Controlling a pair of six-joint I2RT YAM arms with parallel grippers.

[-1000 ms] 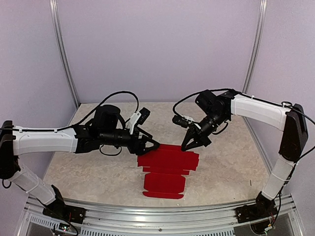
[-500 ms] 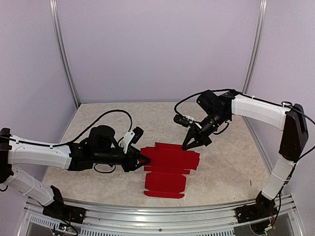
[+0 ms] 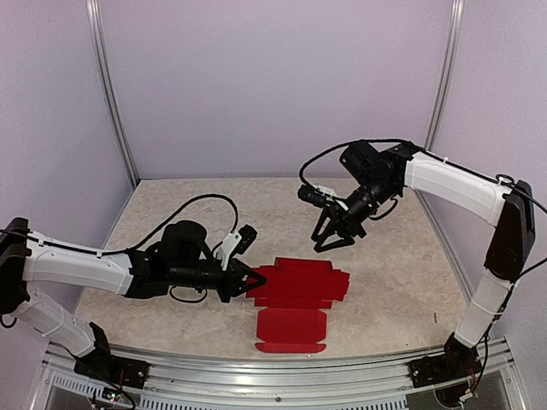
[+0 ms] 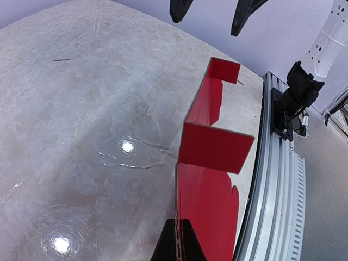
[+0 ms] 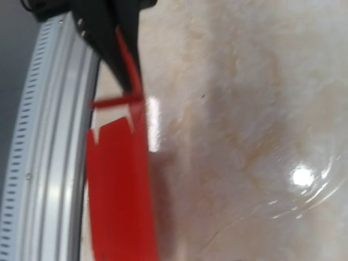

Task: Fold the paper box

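Observation:
The paper box [image 3: 299, 286] is a bright red die-cut sheet, partly folded, held up above the marble table near the front middle. One flap [image 3: 291, 330] reaches toward the front rail. My left gripper [image 3: 255, 280] is well above the table and shut on the sheet's left edge. In the left wrist view its fingertips [image 4: 171, 246] pinch the thin edge of the paper box [image 4: 209, 190], and a side panel [image 4: 215, 149] stands up. My right gripper [image 3: 332, 242] hangs open above and behind the sheet, touching nothing. Its two tips show apart at the top of the left wrist view [image 4: 211, 12]. The right wrist view shows the paper box [image 5: 119, 185] blurred.
An aluminium rail [image 3: 273, 366] runs along the near table edge, close to the sheet's front flap. Purple walls with metal posts [image 3: 111, 94] close in the back and sides. The left gripper [image 5: 111, 32] appears at the top of the right wrist view.
My left gripper dropped lower and shut on the sheet's left edge. My right gripper opened, let go of the sheet's back edge and rose away. The sheet shifted slightly right.

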